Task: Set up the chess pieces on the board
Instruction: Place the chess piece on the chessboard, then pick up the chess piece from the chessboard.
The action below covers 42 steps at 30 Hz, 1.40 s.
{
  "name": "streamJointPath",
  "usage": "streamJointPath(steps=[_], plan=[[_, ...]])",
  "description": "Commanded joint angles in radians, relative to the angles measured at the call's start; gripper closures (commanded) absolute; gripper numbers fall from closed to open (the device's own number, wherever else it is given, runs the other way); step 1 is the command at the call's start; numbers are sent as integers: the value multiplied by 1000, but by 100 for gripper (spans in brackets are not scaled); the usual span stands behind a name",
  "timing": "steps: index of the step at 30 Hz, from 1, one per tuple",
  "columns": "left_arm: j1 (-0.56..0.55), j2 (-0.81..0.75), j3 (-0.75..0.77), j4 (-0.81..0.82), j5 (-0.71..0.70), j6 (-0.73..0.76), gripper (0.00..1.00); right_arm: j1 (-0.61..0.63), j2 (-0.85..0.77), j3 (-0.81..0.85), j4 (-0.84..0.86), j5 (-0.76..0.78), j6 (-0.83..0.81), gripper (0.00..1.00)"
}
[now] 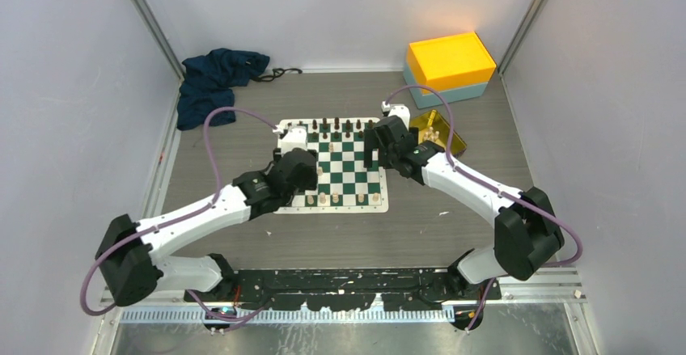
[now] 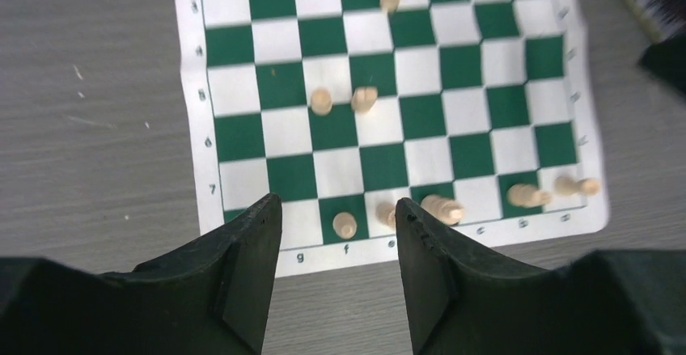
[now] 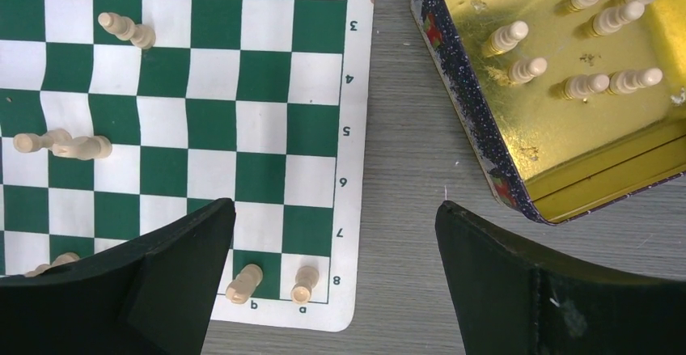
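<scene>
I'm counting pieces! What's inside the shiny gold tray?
Several cream chess pieces stand inside the gold tray. Its far end runs out of the right wrist view, so more could be hidden.

A grey wood-grain table (image 1: 453, 217) carries 1 crumpled dark blue cloth (image 1: 212, 84) at its far left corner. A thin black cord (image 1: 283, 72) lies just beside the cloth, along the far edge. At the far right corner, 1 yellow box (image 1: 450, 59) sits stacked on 1 pale blue box (image 1: 453, 94). Just nearer than these lies a shiny gold tray (image 1: 451, 139) with a dark speckled rim. Small black chess figures (image 1: 336, 124) stand upright in a row left of the tray.
</scene>
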Motion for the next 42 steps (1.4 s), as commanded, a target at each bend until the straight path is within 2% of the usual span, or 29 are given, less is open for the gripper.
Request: streamJointPath(steps=[1, 11, 20, 32, 38, 42], plan=[[-5, -79, 88, -42, -107, 52, 45, -2, -33, 26, 38, -22, -19, 0], [-5, -219, 64, -70, -167, 61, 47, 29, 184, 233, 35, -178, -80, 5], [-5, -281, 40, -82, -152, 57, 47, 69, 402, 421, 39, -195, -112, 6], [-5, -320, -4, -55, -137, 67, 48, 77, 575, 571, 42, -210, -130, 9], [-5, -327, -17, -44, -133, 74, 48, 77, 628, 610, 51, -198, -138, 17], [-5, -331, -22, -33, -133, 80, 48, 77, 654, 627, 54, -199, -138, 26]])
